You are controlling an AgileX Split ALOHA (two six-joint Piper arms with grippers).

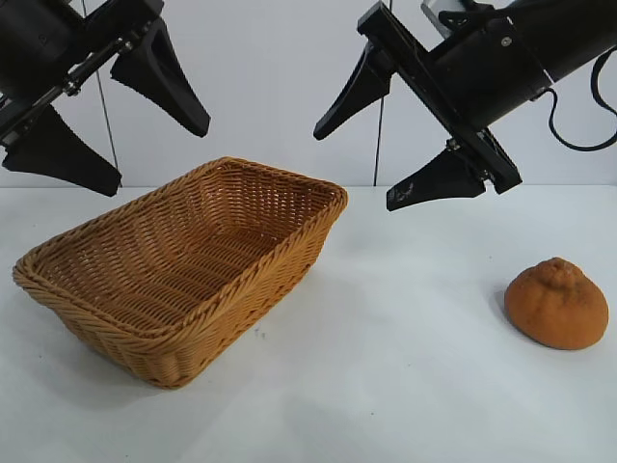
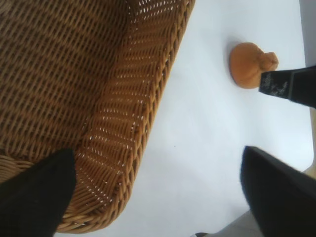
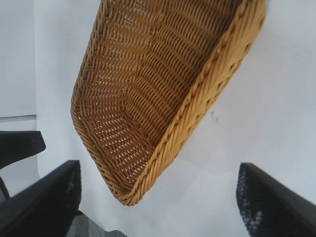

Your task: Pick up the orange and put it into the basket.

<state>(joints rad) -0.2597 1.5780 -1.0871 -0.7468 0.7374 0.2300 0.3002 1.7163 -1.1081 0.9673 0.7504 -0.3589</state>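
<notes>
Both pincers are hanging released above the table; the orange is lying outside the basket.

The left pincer is hovering over the basket, fingers spread and holding nothing. The right pincer is hanging released too, just beside the basket's far corner, and the orange is sitting on the white table off to the right, well apart from the basket.

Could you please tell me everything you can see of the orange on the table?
The orange is a dull brownish-orange fruit with rough, matte skin, rounded, with a bumpy knob on top. It looks whole and sits with the knob up on the white table, well to the right of the basket and apart from it in the exterior view. Only the table touches it; no gripper is on it.
</notes>
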